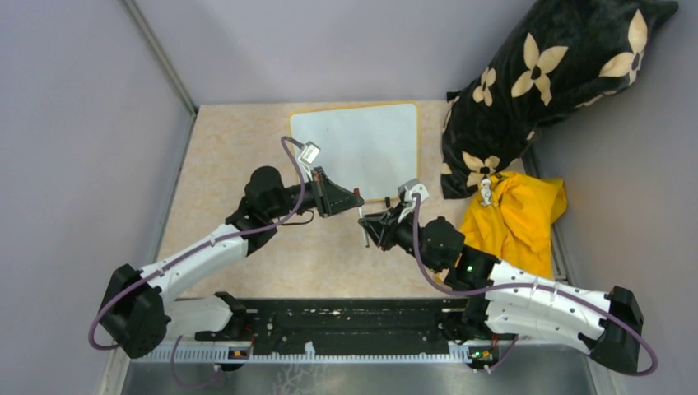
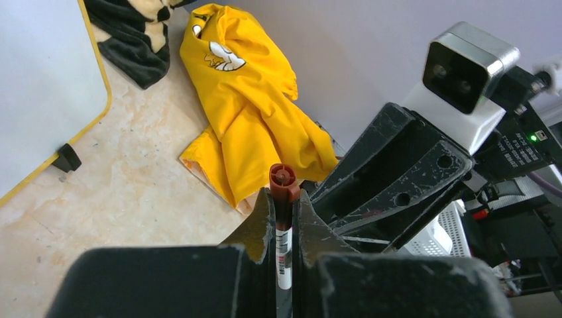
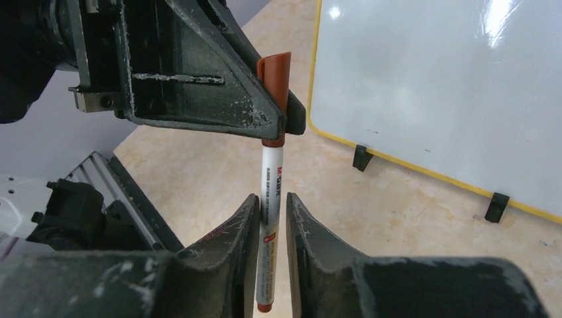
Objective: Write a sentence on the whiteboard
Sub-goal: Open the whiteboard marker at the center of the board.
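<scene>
The left arm (image 1: 206, 247) and the right arm (image 1: 527, 300) both reach forward and inward from their bases, elbows bent, so that their wrists face each other in the middle. The left gripper (image 2: 283, 199) has its jaws pressed tight on the capped end of a marker (image 3: 270, 172). The right gripper (image 3: 270, 205), just beside it, has its jaws closed on the same marker's barrel.

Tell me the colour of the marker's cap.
The marker cap is reddish-brown; the right wrist view shows it best.
</scene>
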Available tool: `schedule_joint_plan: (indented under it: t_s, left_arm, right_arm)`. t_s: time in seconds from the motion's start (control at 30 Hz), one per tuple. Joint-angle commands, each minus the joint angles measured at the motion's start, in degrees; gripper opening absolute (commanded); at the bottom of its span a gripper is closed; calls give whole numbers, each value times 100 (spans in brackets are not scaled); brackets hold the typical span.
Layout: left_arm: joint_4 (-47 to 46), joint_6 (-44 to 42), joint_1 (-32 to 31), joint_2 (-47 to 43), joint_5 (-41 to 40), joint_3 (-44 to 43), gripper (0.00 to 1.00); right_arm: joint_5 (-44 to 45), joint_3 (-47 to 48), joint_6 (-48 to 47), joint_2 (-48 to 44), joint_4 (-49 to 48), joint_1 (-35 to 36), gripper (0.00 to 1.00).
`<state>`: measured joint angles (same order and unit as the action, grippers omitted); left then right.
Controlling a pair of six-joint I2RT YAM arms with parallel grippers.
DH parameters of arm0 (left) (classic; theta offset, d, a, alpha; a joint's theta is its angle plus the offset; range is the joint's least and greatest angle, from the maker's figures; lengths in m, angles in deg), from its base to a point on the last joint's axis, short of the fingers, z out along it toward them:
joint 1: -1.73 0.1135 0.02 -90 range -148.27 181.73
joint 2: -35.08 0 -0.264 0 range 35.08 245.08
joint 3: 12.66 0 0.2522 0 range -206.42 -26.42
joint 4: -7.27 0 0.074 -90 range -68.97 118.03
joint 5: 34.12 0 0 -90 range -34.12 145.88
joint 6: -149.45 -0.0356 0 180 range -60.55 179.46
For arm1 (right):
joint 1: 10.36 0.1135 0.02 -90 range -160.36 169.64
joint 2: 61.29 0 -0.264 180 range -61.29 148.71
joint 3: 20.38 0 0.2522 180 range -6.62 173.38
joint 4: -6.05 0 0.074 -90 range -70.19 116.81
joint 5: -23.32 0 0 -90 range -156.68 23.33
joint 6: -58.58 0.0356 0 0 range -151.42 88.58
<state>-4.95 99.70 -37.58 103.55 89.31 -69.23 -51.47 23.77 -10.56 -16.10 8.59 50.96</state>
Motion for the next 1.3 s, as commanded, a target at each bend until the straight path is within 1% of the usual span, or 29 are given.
schedule_joint_plan:
  t_s: [0.0, 0.03, 0.07, 0.13, 0.27, 0.37, 0.43, 0.57, 0.67, 0.77, 0.8, 0.87, 1.13, 1.27]
  left_arm:
    - [-467, 76, -33, -402, -133, 209, 0]
    - [-544, 114, -33, -483, -166, 263, 0]
    - [-612, 145, -33, -581, -222, 330, 0]
    - [-704, 235, -33, -755, -316, 437, 0]
    - [-831, 360, -37, -1029, -403, 582, 0]
    - [-869, 435, -33, -1183, -452, 647, 0]
    - [-874, 457, -33, -1250, -451, 673, 0]
    - [-865, 457, -33, -1347, -458, 719, 0]
    - [-857, 457, -33, -1400, -462, 746, 0]
    - [-863, 449, -38, -1431, -483, 737, 0]
    - [-859, 449, -38, -1446, -494, 726, 0]
    - [-857, 467, -30, -1479, -538, 698, 0]
    - [-856, 768, 80, -1687, -1096, 519, 0]
    - [-864, 890, 216, -1633, -1071, 351, 0]
  right_arm:
    - [-113, 446, 454, -15, -301, -15, 34]
    - [-133, 461, 568, -28, -348, -22, 43]
    - [-178, 478, 667, -30, -372, -34, 48]
    - [-386, 530, 921, 0, -432, -96, 54]
    - [-1105, 644, 1304, 186, -642, -338, 58]
    - [-1648, 718, 1525, 365, -870, -492, 58]
    - [-1817, 747, 1623, 445, -978, -532, 57]
    - [-1949, 749, 1745, 527, -1194, -573, 52]
    - [-2004, 741, 1793, 564, -1248, -594, 41]
    - [-2037, 709, 1789, 577, -1247, -605, 26]
    - [-2039, 693, 1791, 574, -1232, -604, 18]
    - [-2024, 653, 1773, 549, -1189, -604, 0]
    - [-1971, 438, 1691, 296, -947, -604, 0]
    - [-1953, 302, 1668, 191, -882, -605, 0]
